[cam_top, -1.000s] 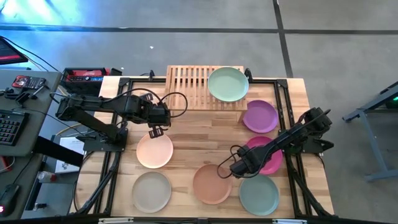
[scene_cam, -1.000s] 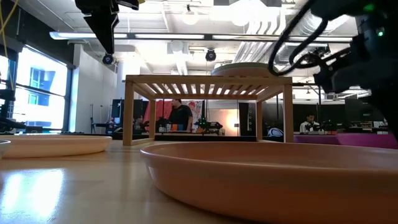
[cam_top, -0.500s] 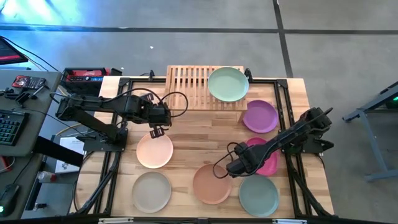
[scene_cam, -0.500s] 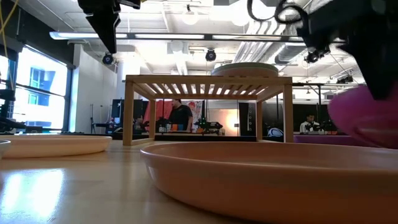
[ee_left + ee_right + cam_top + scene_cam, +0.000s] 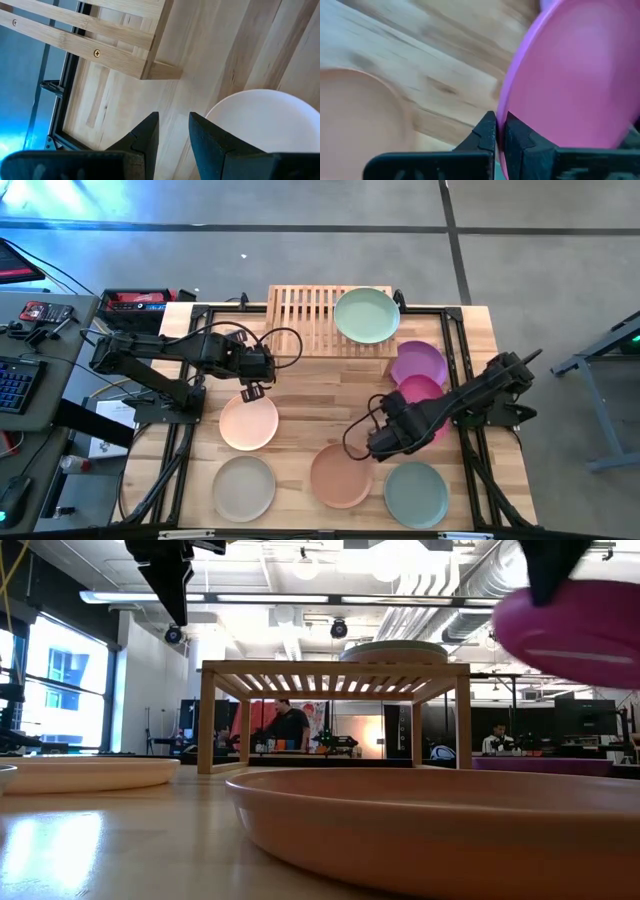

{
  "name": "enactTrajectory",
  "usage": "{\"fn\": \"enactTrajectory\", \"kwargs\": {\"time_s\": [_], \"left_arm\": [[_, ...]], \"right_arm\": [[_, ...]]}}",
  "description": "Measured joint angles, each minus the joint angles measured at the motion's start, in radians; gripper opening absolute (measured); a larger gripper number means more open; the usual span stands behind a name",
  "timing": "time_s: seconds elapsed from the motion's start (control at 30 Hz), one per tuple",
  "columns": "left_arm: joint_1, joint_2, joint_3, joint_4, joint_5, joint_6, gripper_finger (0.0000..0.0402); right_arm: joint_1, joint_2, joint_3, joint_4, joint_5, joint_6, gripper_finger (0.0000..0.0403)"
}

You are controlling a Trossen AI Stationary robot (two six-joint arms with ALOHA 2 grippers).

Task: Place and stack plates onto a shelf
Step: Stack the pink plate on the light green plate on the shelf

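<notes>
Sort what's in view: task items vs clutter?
Task items:
- shelf, green plate on top of it
- magenta plate, pinched at its rim by the right gripper, off the table
- purple, peach, terracotta, beige, grey-teal plates on the table
- left gripper, above the peach plate

Clutter:
- keyboard, beside the table
- red-black box

This is a robotics lab or open workshop hall with a polished concrete floor [image 5: 300,240]. The low view shows an exposed ceiling with ducts [image 5: 440,585] and strip lights [image 5: 250,598], tall windows [image 5: 60,690], and people [image 5: 291,726] seated at screens in the background. Beside the butcher-block table [image 5: 320,395] on its black frame stands a desk [image 5: 45,370] with a keyboard [image 5: 12,385], tools and cables.
</notes>
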Motion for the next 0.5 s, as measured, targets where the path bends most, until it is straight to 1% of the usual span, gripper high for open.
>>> {"fn": "enactTrajectory", "kwargs": {"time_s": [0.23, 0.37, 0.5], "left_arm": [[0.0, 0.0, 0.0, 0.002, 0.0, 0.0, 0.0096], [0.0, 0.0, 0.0, 0.002, 0.0, -0.001, 0.0096], [0.0, 0.0, 0.0, 0.003, 0.0, -0.003, 0.0096]], "right_arm": [[-0.091, -0.107, 0.014, -0.007, 0.195, -0.036, 0.0], [-0.163, -0.184, 0.014, -0.005, 0.279, -0.102, 0.0], [-0.249, -0.266, 0.014, -0.007, 0.356, -0.207, 0.0]]}}
